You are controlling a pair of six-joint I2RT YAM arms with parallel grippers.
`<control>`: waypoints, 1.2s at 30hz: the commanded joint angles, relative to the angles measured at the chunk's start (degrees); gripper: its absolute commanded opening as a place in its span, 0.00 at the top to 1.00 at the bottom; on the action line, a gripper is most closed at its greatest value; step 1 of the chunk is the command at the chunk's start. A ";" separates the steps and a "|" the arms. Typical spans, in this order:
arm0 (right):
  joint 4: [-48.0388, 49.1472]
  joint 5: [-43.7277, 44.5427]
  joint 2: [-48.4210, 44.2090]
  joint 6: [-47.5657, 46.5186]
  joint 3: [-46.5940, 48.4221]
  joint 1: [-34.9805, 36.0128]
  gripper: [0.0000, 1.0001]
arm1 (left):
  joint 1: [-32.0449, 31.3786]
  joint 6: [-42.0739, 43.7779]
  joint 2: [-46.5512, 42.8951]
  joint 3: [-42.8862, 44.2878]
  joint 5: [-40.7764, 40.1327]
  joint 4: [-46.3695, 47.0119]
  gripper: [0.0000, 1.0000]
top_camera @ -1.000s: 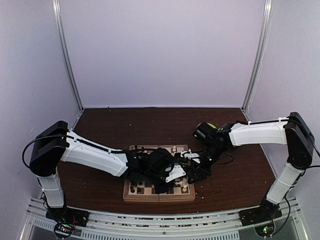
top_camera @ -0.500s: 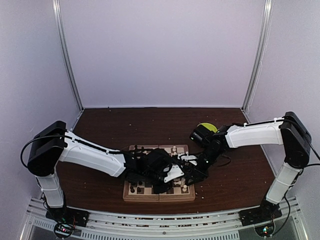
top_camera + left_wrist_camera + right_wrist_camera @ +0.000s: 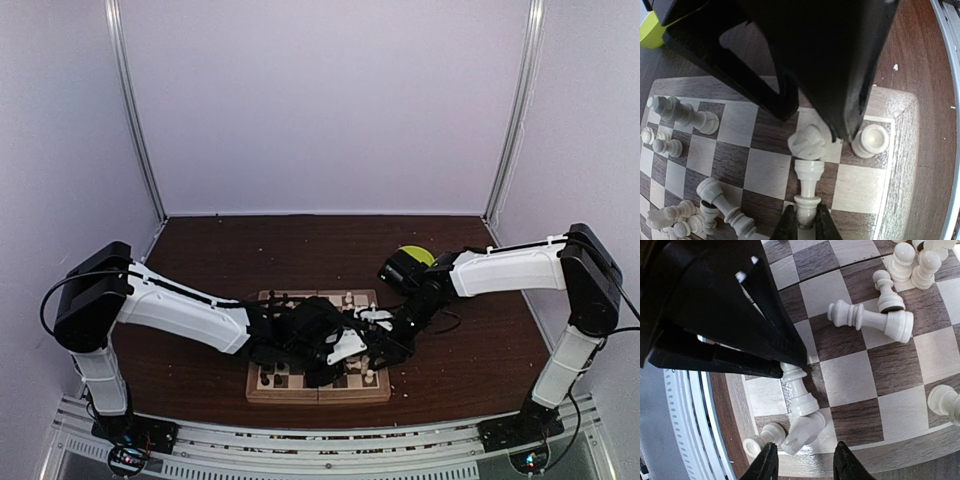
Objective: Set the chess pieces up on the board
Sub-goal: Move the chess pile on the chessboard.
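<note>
Over the last second the left gripper point(image 3: 804, 225) has drawn its fingers in, and they now pinch the head of a white piece point(image 3: 807, 187). The right arm has slid a little toward the middle of the board point(image 3: 860, 187), so more of the green object point(image 3: 415, 255) shows behind its wrist.

The pinched white piece leans over a dark square near the board's near right corner, its base toward the corner and its top between the fingertips. From the right wrist view the base looks to rest on the board, so I judge the grip made and the lift not yet begun.

Just beyond its base, a white knight point(image 3: 809, 141) stands upright. A white rook point(image 3: 870, 140) sits on the corner square itself. More white pieces point(image 3: 685, 220) lie toppled in a heap further along the board, away from that corner. In the top view a few dark pieces point(image 3: 265, 378) show near the board's near left corner.

The right gripper point(image 3: 804, 456) hovers over the same corner with its fingers apart and nothing between them, the knight just ahead of its tips.

The board lies at the middle of the table point(image 3: 220, 250), close to the near edge. Most pieces look unplaced, so the set-up is early. With both arms crowded over one corner, the standing knight could be knocked as the held piece rises.
</note>
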 commanded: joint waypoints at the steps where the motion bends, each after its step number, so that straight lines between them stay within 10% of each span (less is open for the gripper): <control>1: 7.03 -1.06 -0.30 3.08 1.82 1.46 0.62 | -0.48 0.83 0.57 0.77 1.18 1.54 0.89; 36: 5.63 -4.62 -3.61 0.32 0.22 -0.47 0.60 | -0.49 -3.71 -11.46 -12.37 -3.16 -1.78 0.91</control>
